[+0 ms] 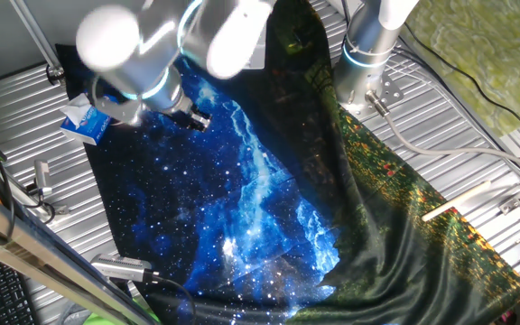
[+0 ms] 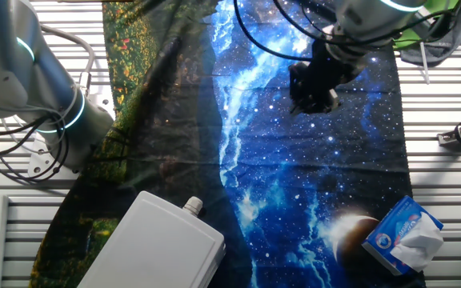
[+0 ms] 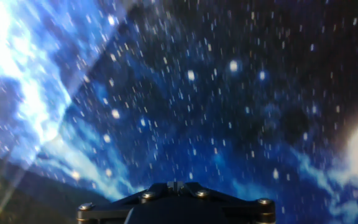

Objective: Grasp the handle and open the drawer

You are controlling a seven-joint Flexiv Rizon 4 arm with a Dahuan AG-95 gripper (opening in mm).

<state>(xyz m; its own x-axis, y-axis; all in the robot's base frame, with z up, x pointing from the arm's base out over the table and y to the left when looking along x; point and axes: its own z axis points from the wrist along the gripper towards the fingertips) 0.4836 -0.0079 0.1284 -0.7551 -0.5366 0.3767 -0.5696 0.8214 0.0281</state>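
Observation:
The drawer (image 2: 154,244) is a white boxy unit at the lower left of the other fixed view, resting on the cloth. Its handle (image 2: 192,206), a small round knob, sticks out of the face that points toward the top of the picture. My gripper (image 2: 314,94) hangs over the starry blue cloth, well up and to the right of the knob and apart from it. It also shows in one fixed view (image 1: 197,119). In the hand view the fingertips (image 3: 176,185) meet with nothing between them, and only blurred blue cloth lies ahead. The drawer does not show there.
A blue-and-white tissue box (image 2: 405,236) sits at the cloth's corner and also shows in one fixed view (image 1: 84,122). A second arm's base (image 2: 50,96) stands beside the dark green cloth. Cables and clamps (image 2: 458,132) lie on the ribbed metal table.

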